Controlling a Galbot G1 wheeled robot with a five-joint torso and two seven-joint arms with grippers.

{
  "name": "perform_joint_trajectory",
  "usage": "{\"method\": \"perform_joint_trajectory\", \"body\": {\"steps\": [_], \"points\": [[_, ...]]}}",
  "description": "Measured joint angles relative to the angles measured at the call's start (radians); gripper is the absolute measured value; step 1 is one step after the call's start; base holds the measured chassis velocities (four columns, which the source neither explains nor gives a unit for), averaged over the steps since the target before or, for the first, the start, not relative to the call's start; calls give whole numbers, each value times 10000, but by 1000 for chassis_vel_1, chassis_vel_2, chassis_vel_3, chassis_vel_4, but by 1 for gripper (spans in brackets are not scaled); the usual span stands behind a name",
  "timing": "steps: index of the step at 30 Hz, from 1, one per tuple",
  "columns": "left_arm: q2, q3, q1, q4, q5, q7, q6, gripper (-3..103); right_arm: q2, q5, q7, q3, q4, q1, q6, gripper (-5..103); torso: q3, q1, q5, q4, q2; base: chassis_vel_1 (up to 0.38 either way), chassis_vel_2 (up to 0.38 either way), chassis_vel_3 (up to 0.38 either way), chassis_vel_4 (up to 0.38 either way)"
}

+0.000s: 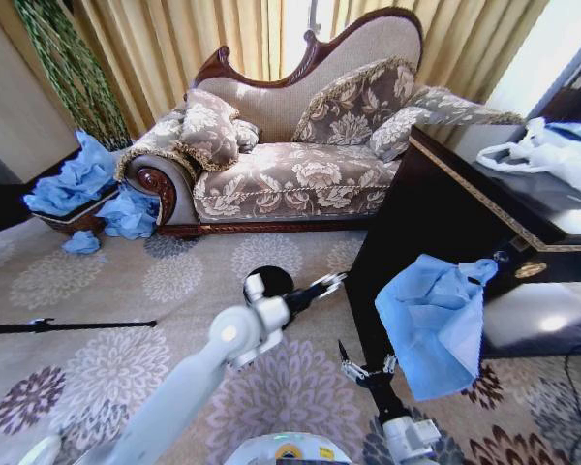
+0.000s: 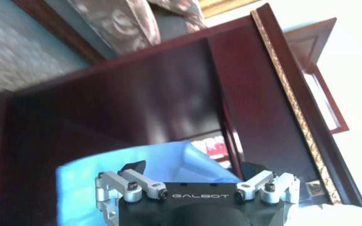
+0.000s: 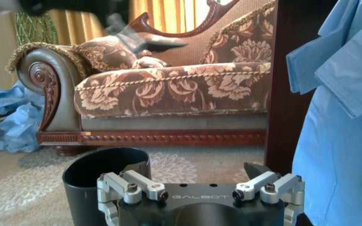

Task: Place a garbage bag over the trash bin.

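- From the head camera: the garbage bag (image 1: 436,325) hangs limp off the edge of the dark wooden cabinet (image 1: 445,208), low over the patterned carpet (image 1: 97,358); the trash bin (image 1: 268,282) stands on the carpet between the sofa (image 1: 290,145) and the robot, partly behind the left arm; the left gripper (image 1: 327,284) reaches toward the bag with its fingers spread and nothing in them; the right gripper (image 1: 358,368) sits low, just beside the bag's lower edge, fingers apart.
- From the left wrist: the left gripper (image 2: 197,181) stands wide and empty; the blue bag (image 2: 162,162) lies right before it against the cabinet's side (image 2: 137,94).
- From the right wrist: the right gripper (image 3: 197,181) is wide and holds nothing; the bin (image 3: 99,181) stands just before it, mouth bare; the bag (image 3: 341,117) hangs near, by the cabinet's edge (image 3: 280,84).
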Motion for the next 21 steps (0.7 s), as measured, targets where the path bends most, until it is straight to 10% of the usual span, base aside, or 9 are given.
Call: {"method": "perform_joint_trajectory", "body": {"steps": [7, 21], "points": [[-1724, 1120, -1051, 1733, -571, 29, 164, 100, 10, -11, 164, 92, -240, 128, -34, 100, -1, 0, -2, -2, 0, 0, 0, 0, 0], [-2502, 1782, -1114, 2459, -943, 889, 522, 100, -41, 62, 317, 289, -245, 67, -73, 100, -2, -2, -4, 1, 1, 0, 0, 0, 0]]}}
